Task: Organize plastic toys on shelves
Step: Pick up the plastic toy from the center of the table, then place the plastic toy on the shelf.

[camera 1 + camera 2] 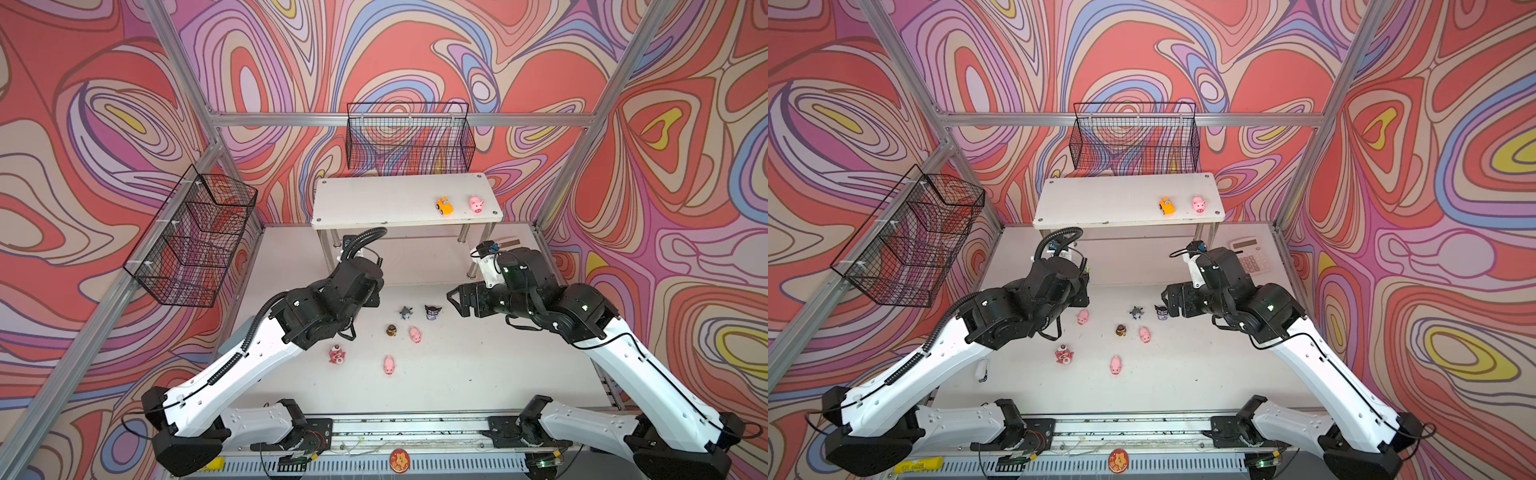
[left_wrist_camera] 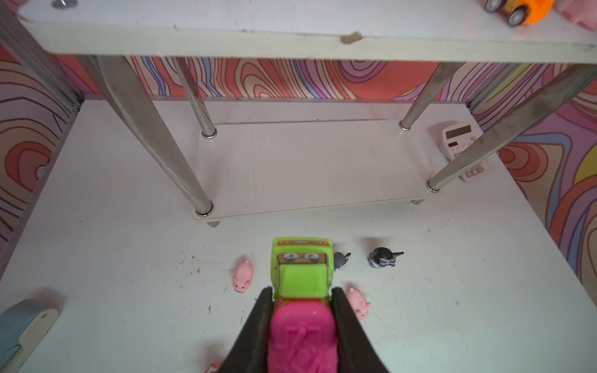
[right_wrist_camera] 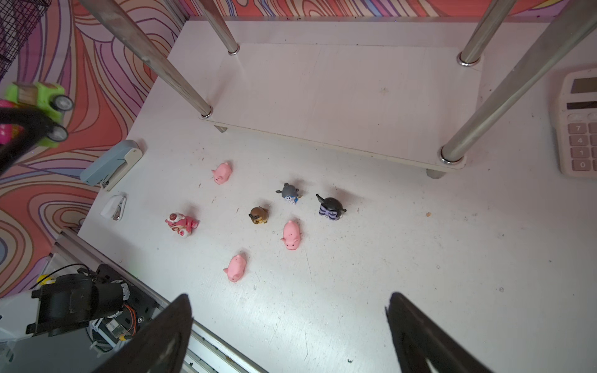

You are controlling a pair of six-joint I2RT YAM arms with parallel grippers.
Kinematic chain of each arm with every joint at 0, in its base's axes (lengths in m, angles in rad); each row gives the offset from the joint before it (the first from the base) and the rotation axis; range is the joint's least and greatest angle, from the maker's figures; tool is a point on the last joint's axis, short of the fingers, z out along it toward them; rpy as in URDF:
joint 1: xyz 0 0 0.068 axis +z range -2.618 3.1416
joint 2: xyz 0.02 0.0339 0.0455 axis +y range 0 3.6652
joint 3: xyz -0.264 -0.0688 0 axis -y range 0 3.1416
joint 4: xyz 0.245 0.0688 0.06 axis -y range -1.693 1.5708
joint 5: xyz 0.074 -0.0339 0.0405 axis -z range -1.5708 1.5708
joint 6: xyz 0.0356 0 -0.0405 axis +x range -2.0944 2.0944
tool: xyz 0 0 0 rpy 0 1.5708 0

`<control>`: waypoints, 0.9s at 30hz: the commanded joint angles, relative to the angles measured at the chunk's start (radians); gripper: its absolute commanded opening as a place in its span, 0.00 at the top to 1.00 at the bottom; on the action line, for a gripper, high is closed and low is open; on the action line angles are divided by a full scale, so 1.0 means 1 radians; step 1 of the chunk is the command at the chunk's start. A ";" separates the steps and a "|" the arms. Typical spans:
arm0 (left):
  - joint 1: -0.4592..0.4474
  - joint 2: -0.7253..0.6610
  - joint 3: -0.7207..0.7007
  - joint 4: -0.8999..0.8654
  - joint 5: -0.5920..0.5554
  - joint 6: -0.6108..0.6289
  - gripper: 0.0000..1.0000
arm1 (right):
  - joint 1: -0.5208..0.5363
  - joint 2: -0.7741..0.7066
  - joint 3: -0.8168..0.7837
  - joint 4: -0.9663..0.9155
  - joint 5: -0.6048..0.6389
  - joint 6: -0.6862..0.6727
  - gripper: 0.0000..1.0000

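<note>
The left tool (image 2: 302, 290) is clamped on the pink-green car (image 2: 300, 274), short of the top shelf (image 1: 374, 199). The right tool (image 3: 289, 297) stands apart, empty. Shelved: orange car (image 1: 444, 205), pig (image 1: 476, 204). Seven toys (image 3: 291, 235) lie unshelved on the table (image 1: 457, 365) ahead of it.

**Table** (image 1: 478, 374): white top, scuffed. It carries the shelves (image 1: 395, 195), which stand beyond both hands, a top board (image 1: 1121, 199) over a lower board (image 2: 307, 168) on chrome legs.

**Top board, toward the right hand's (image 3: 289, 298) side:**
- orange car (image 1: 444, 205)
- shelf pig (image 1: 476, 204), just beside the car, not touching

**Table top, between the hands:**
- dark horned figurine (image 3: 330, 205), nearest the right hand
- grey figurine (image 3: 289, 193), next to it
- brown figurine (image 3: 259, 215)
- middle pig (image 3: 291, 234), just beside the brown one
- near pig (image 3: 235, 268)
- pink bear (image 3: 181, 222)
- far pig (image 1: 1082, 317), close by the left hand (image 2: 302, 290)

**Beyond the right hand, beside a shelf leg:** calculator (image 3: 578, 122).

**On the left hand's side away from the right hand:** blue-grey stapler (image 3: 111, 164) and a small white clip-like item (image 3: 113, 206).
</note>
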 commanded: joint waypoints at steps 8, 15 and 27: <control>0.002 0.271 0.393 -0.136 -0.135 0.090 0.71 | 0.004 -0.060 0.032 0.020 0.017 -0.015 0.02; 0.040 0.458 0.643 -0.123 -0.101 0.098 0.73 | 0.004 -0.065 0.013 0.039 -0.002 -0.011 0.02; 0.107 0.719 0.950 -0.119 -0.029 0.141 0.72 | 0.003 -0.083 0.012 0.042 0.112 -0.019 0.02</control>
